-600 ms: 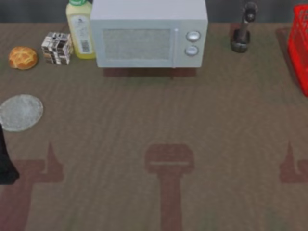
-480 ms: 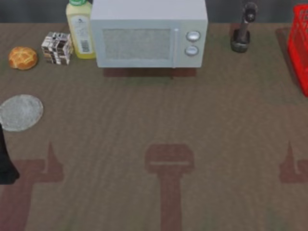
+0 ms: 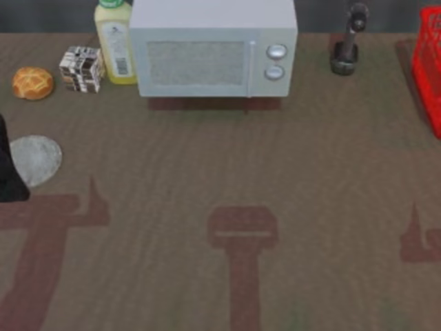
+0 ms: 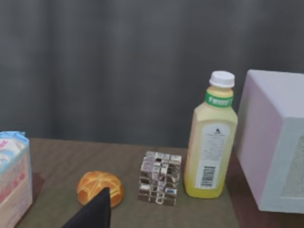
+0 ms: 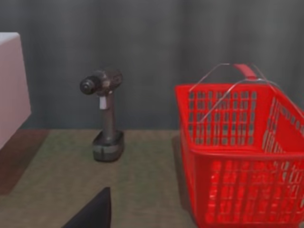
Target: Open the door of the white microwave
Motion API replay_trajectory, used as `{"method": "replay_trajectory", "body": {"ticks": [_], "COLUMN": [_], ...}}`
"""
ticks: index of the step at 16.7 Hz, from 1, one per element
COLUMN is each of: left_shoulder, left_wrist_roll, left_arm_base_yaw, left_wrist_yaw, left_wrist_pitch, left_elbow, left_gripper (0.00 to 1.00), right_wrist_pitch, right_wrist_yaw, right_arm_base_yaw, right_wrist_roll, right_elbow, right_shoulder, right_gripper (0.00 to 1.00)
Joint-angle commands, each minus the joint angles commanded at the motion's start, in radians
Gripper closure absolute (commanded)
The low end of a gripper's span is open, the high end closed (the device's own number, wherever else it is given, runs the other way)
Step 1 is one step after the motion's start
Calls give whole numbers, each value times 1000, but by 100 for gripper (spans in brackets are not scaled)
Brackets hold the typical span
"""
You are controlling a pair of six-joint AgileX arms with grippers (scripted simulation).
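- Standing at the table's far edge, the white microwave (image 3: 213,48) has its door (image 3: 196,63) closed flat.
- Left arm (image 3: 10,172) sits at the left edge; whether its jaws are spread cannot be told.

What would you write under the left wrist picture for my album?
Yellow juice bottle, mirrored puzzle cube and bread roll beside the white microwave.

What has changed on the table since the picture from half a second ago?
The left arm, a black shape at the table's left edge, has moved toward the back of the table and now covers part of the round grey disc; its shadow shifted with it. The big white microwave with its mesh-windowed door shut, and everything else, stayed put.
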Motion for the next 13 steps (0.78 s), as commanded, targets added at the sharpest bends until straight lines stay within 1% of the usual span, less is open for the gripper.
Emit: {"method": "replay_trajectory", "body": {"ticks": [3,9,13], "left_shoulder": [281,914,1292], "left_wrist_roll": [-58,-182,-255], "left_arm_base_yaw": [-112,-354,-497], "left_wrist_yaw": [-104,-331,-461], "left_wrist_pitch": [-9,-32,-43], "left_elbow": [204,645,903], "left_gripper": [0,0,0], "right_wrist_pitch": [0,0,0], "right_wrist_yaw": [0,0,0], "right_arm_base_yaw": [0,0,0], "right_wrist_roll": [0,0,0], "right_elbow": [0,0,0], "right_shoulder": [0,0,0], "right_gripper": [0,0,0]}}
